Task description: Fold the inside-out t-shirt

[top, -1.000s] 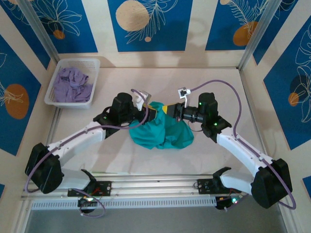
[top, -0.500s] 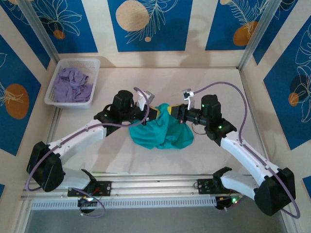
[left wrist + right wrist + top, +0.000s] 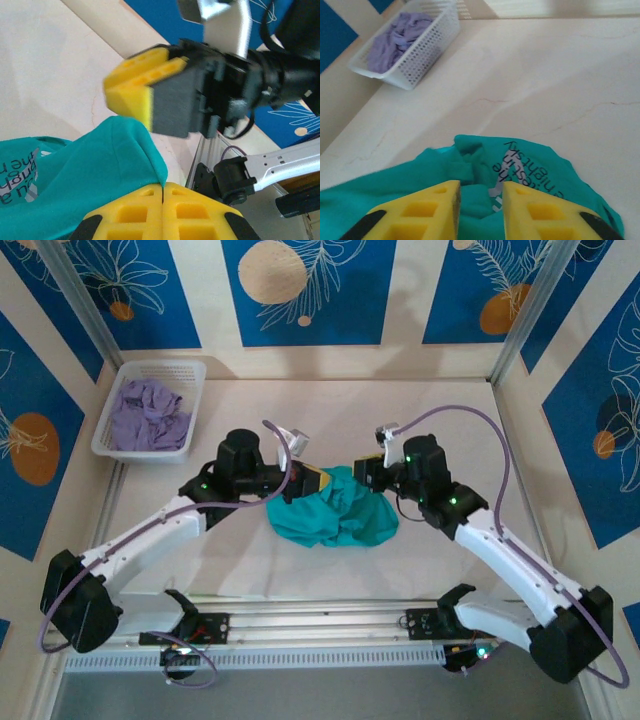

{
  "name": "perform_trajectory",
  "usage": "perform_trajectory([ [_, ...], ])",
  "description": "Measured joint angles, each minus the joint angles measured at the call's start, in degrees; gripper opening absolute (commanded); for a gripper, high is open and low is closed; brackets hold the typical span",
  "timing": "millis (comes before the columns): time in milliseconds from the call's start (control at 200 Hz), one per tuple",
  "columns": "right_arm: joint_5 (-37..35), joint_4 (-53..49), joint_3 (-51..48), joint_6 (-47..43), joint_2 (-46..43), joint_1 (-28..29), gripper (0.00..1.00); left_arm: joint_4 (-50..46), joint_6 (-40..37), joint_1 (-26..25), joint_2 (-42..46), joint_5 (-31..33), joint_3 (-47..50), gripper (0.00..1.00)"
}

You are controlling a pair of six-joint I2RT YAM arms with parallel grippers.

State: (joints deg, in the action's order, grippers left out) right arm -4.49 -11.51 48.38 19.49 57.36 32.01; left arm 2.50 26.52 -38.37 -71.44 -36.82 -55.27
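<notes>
At the far left of the table (image 3: 450, 410), a white perforated basket (image 3: 160, 366) is seen, and a crumpled lavender garment (image 3: 145, 415) is held inside it. The basket is set well apart from the arms.

Nearer the middle, the left gripper (image 3: 316, 480) is reached in from the left toward the upper edge of the inside-out t-shirt (image 3: 340, 518). In the left wrist view its yellow foam pads (image 3: 135, 212) are pressed tightly together, and a raised fold of the teal fabric is pinched between them. Grey lettering (image 3: 20, 177) is seen on the cloth just left of that fold.

The t-shirt is bunched in a rumpled heap on the table between the two arms, roughly at the centre and nearer the front rail than the back wall.

To the right, the right gripper (image 3: 481, 192) is held above the heap's upper right edge, close to the left one, with tips facing. Its jaws are parted by a narrow gap, and teal cloth is seen through that gap; whether the pads are touching the fabric cannot be told.
</notes>
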Motion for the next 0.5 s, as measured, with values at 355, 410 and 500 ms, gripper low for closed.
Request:
perform_trajectory([
  [355, 1.4, 6.7, -9.0, -3.1, -6.8, 9.4, 0.43, 0.2, 2.0, 2.2, 0.2, 2.1, 0.4, 0.00],
  [410, 1.0, 7.5, -9.2, -3.1, -5.5, 10.0, 0.45, 0.3, 2.4, 2.4, 0.4, 2.3, 0.8, 0.00],
  [500, -1.0, 8.7, -9.2, -2.8, -3.0, 10.7, 0.53, 0.6, 2.9, 2.6, 0.6, 2.4, 1.2, 0.00],
])
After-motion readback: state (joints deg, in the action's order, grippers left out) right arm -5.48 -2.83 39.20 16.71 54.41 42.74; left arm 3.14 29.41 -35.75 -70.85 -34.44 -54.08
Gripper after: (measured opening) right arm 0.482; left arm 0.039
